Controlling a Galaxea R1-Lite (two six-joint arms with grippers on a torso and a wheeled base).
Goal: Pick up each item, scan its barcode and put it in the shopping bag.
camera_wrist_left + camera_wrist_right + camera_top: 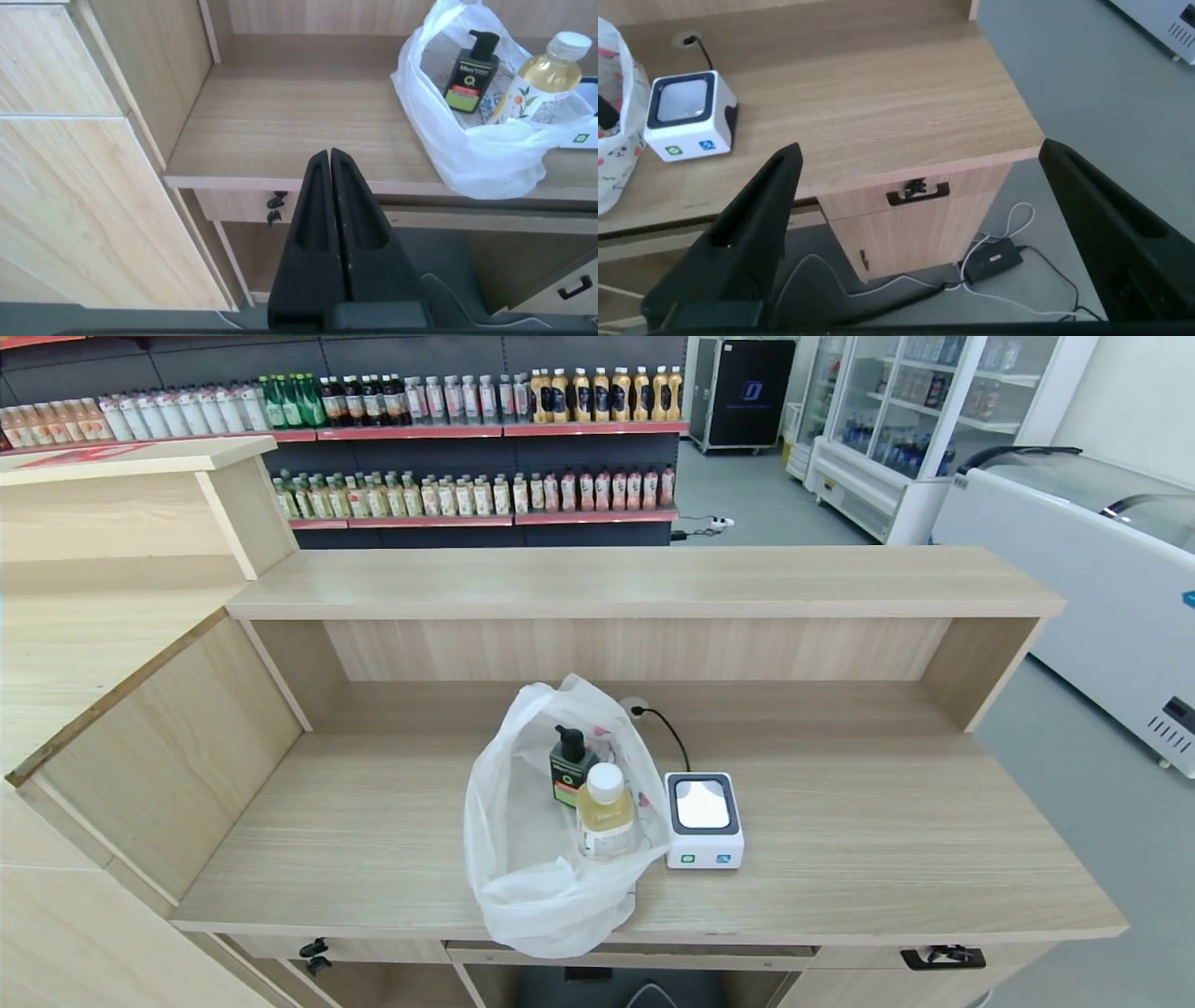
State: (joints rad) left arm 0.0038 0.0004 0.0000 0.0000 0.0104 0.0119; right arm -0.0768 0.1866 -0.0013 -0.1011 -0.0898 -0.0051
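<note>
Left pincer (330,154) hangs pressed together before the light wooden counter (280,121), near the white plastic shopping bag (476,159); my right pincer (922,149) gapes wide.

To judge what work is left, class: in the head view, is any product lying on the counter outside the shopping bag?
No: the pump bottle and the drink bottle both stand inside the shopping bag.
</note>
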